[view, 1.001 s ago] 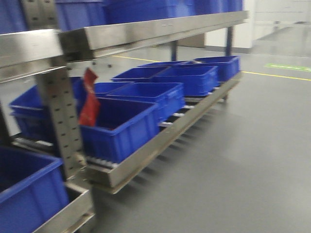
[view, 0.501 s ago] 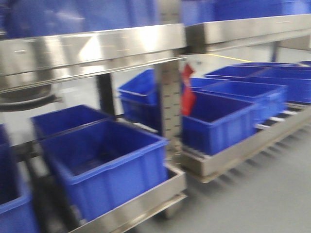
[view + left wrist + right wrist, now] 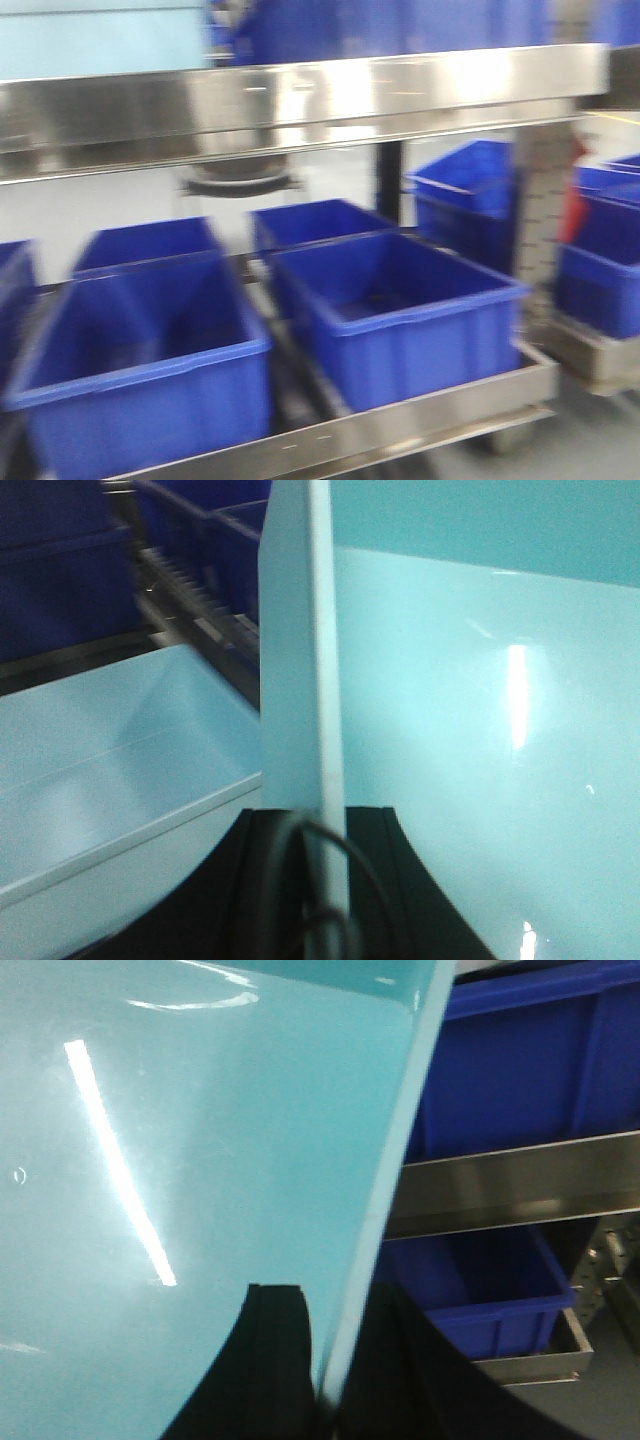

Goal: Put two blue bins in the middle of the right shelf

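A pale sky-blue bin fills both wrist views. In the left wrist view its thick rim runs upright between the black fingers, and my left gripper is shut on it. A second pale blue bin lies low on the left, beside the held wall. In the right wrist view my right gripper is shut on the bin's edge, one finger lying against the glossy wall. A pale blue surface shows above the steel shelf rail in the front view.
Dark blue crates stand side by side on the lower shelf level. Further crates sit on the neighbouring rack at the right, behind a perforated steel post. A steel rail and another crate are close to the right gripper.
The front view has swung left along the racks. The perforated post and red tag slid from the left to the right edge, and a new bay of crates came into view.
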